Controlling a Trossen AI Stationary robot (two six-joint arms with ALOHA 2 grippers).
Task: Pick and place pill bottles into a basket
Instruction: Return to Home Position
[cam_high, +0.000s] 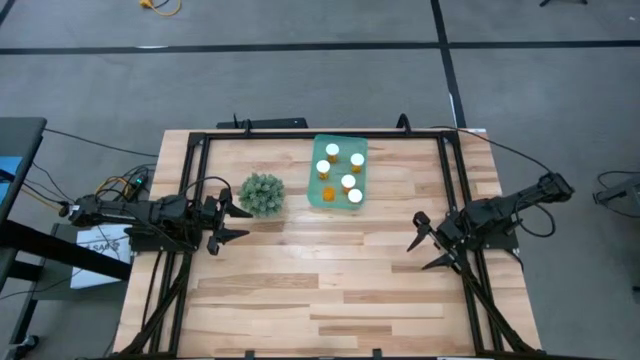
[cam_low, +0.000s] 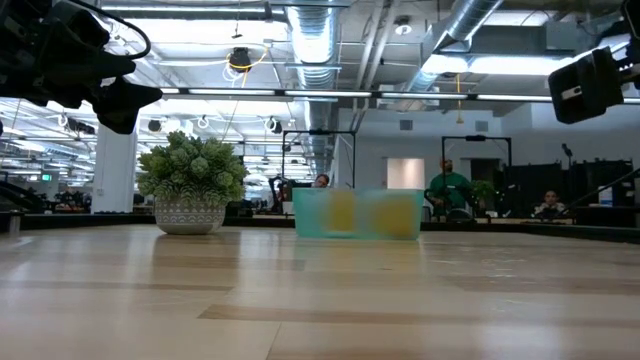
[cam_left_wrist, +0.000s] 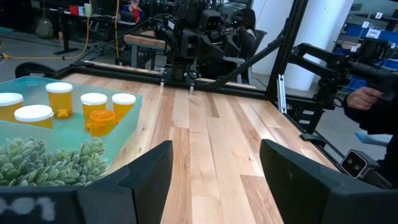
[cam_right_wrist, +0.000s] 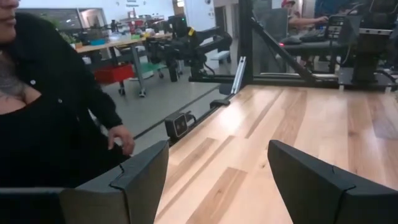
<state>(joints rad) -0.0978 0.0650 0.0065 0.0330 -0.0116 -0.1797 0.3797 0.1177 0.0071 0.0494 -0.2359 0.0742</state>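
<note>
The pill bottles (cam_high: 348, 182) sit in the teal basket (cam_high: 340, 141), so the left end effector (cam_high: 238, 222) and right end effector (cam_high: 420, 243) park empty, spread apart, at the surface's (cam_high: 330, 300) sides.

Open table (cam_high: 330, 290) centre, front; plant (cam_high: 262, 194) just beside basket (cam_high: 341, 140), left-arm side.

Bright, even overhead glow from ceiling lights (cam_low: 470, 62); soft faint shadows across the pale table (cam_high: 330, 290).

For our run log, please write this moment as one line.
left gripper open, beside plant | right gripper open, near table's right edge | bottles in basket | nothing held
</note>
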